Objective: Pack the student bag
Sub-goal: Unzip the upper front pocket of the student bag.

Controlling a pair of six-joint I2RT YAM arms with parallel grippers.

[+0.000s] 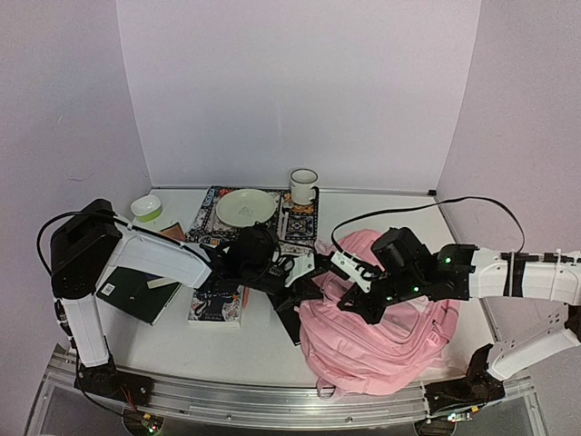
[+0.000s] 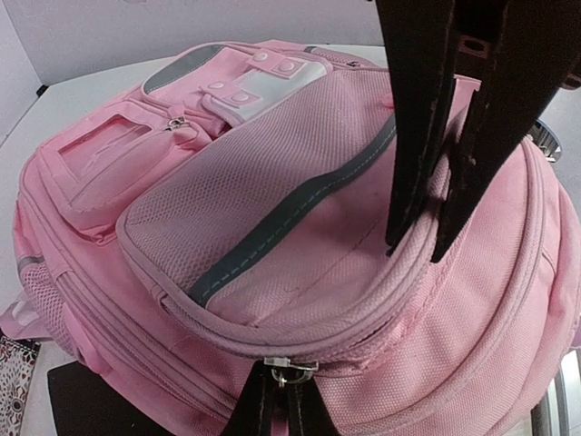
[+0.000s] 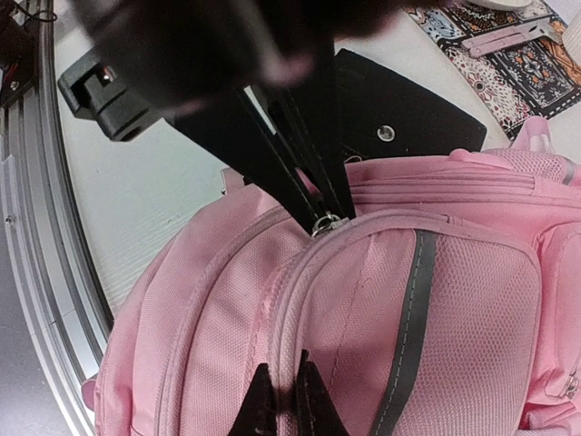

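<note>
Student bag, soft pink fabric backpack [image 1: 381, 336], lying zipped | left fingers [image 2: 257, 409] pinching metal zip pull [image 2: 289, 368] | right fingers [image 3: 261, 404] clamping its seam | patterned paperback book [image 1: 218, 304] waiting unpacked

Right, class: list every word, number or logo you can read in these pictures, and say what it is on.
None can be read.
White ceramic mug: too small to tell.
White label on the dark notebook: blurred.
Patterned book cover: too small.
White patch on the pink fabric backpack: no text shows.
</note>
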